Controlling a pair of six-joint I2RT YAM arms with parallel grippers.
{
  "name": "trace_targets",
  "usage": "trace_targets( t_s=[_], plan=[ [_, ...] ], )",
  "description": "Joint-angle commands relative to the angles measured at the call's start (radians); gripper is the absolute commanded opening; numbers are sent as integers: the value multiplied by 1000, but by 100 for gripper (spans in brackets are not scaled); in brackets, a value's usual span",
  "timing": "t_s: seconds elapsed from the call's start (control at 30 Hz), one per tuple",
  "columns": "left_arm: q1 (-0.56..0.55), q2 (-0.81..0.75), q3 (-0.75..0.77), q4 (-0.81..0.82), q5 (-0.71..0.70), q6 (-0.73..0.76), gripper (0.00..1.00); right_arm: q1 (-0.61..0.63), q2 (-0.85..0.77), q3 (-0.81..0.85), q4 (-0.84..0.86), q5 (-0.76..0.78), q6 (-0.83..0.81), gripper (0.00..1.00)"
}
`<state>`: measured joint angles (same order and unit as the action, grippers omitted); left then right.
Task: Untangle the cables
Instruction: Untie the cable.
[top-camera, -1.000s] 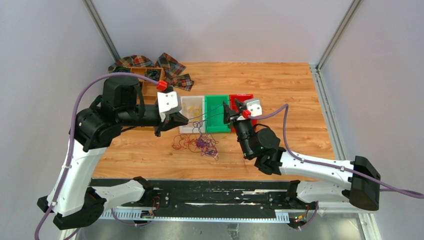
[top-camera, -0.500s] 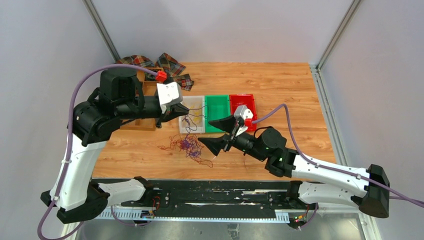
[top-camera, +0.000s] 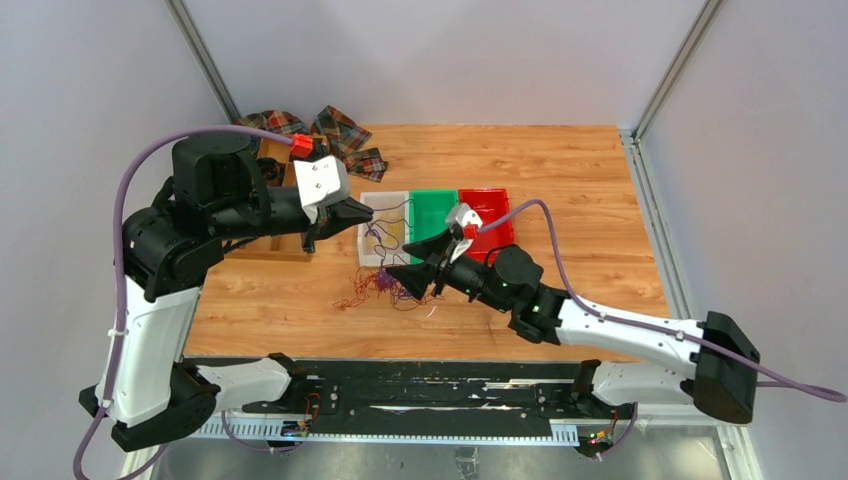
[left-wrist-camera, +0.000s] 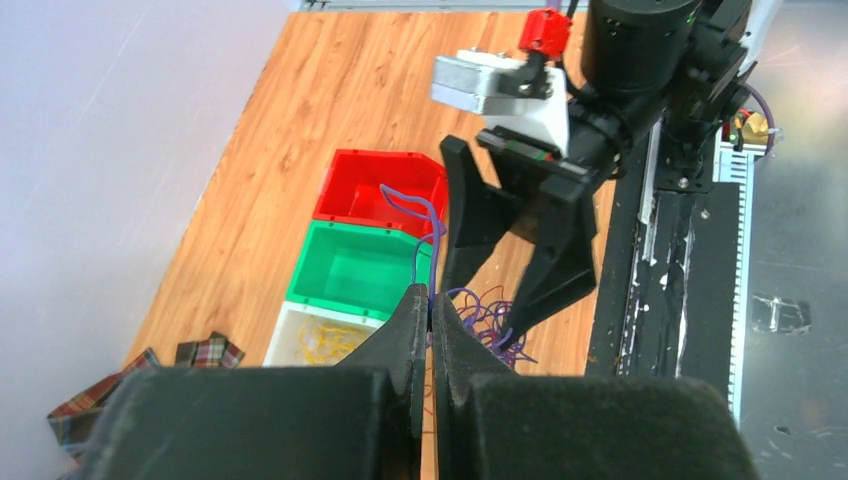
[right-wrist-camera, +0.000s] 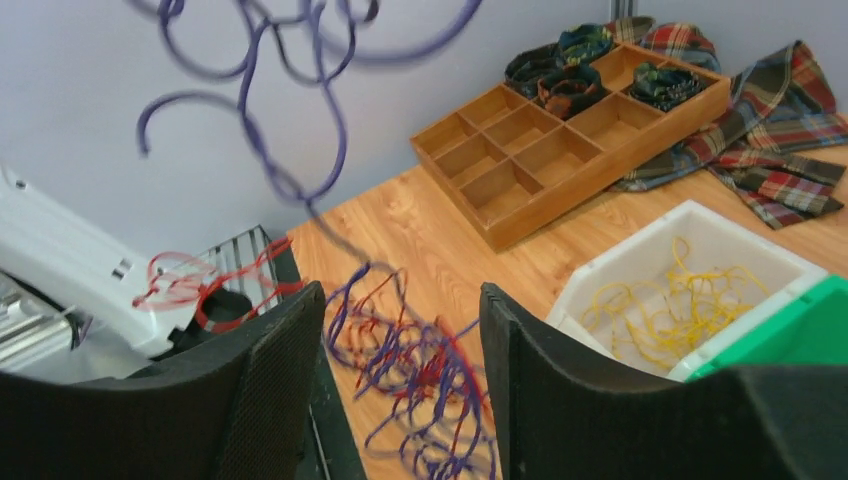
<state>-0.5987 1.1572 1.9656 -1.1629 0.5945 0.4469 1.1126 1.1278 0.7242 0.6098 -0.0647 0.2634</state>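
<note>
Left gripper (left-wrist-camera: 431, 322) clamped on purple cable (left-wrist-camera: 437, 222); wrist and top views | right gripper (right-wrist-camera: 400, 305) apart over cables (right-wrist-camera: 410, 370)

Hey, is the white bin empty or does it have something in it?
Not empty. The white bin holds a loose pile of yellow wires, clear in the right wrist view and also visible in the left wrist view.

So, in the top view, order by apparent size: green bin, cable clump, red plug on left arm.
1. green bin and cable clump: alike, unranked; the right end effector hides part of the clump.
2. red plug: smallest, even raised nearer the camera.
</note>
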Motion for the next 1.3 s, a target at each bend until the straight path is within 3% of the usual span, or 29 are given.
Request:
trace_targets(
  t_s=[0.0,0.2,0.37,0.53,0.7,0.9,1.07,1.27],
  plan=[
    [-3,7,22,7,21,-26,0,-22,87,112,202,27,37,56],
    [-3,10,22,7,21,-17,0,-22,235,222,226,-85,71,43],
    [-3,11,51,7,12,0,0,-23,295,207,239,-44,120,27],
    [-3,48,175,6,4,-5,0,-44,366,156,263,-29,159,19],
    [-3,91,337,8,-9,-2,0,-87,413,82,299,-40,203,18],
    [-3,131,502,33,-74,58,1,-111,388,43,189,-50,155,18],
    [-3,84,461,191,-166,121,1,-114,355,26,72,-38,102,22],
    [-3,18,298,227,-132,99,1,-114,203,38,-47,38,39,51]
  ],
)
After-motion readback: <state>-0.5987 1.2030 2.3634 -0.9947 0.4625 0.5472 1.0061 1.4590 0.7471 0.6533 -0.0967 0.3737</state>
